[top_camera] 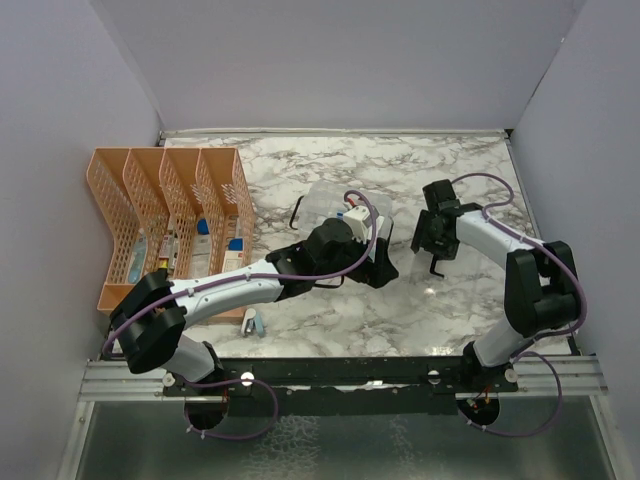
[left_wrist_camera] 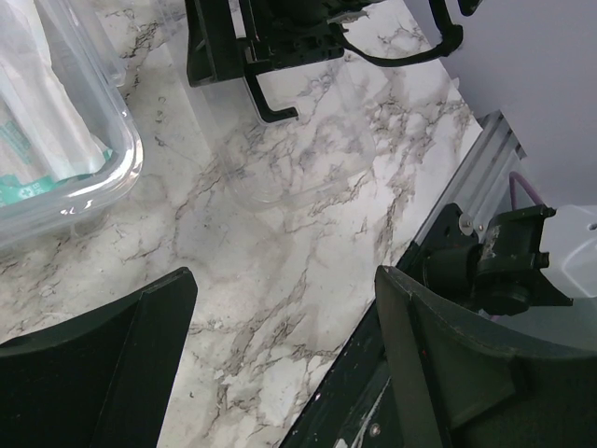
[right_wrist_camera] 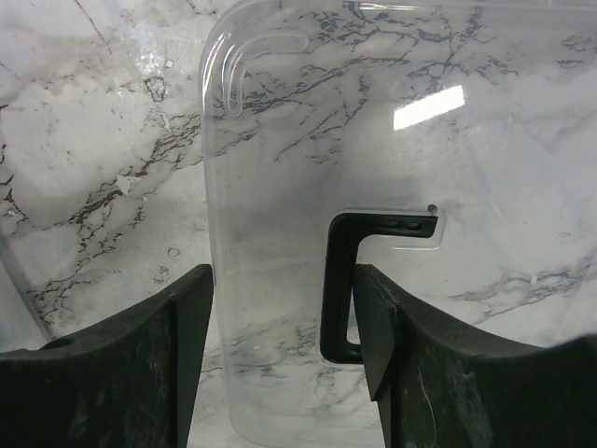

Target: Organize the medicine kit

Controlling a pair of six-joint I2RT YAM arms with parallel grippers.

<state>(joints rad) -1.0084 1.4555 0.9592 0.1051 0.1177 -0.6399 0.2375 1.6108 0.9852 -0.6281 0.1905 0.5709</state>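
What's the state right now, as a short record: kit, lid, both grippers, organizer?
kit box: lid off, packets inside
lid: flat on the table, right of the box
left gripper: open, empty, over bare table beside the box
right gripper: open, over the lid, black clip between its fingers
organizer: orange, far left of the table

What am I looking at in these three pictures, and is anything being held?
Two white-and-black robot arms stand at a marble table. One picture looks down from above. The other two come from cameras on each wrist, so the dark shapes at the bottom are gripper fingers. On the table are an orange lattice plastic organizer, a clear plastic box with packets inside, and its flat clear lid with a black clip on it. The left gripper is open and empty. The right gripper hangs open over the lid.
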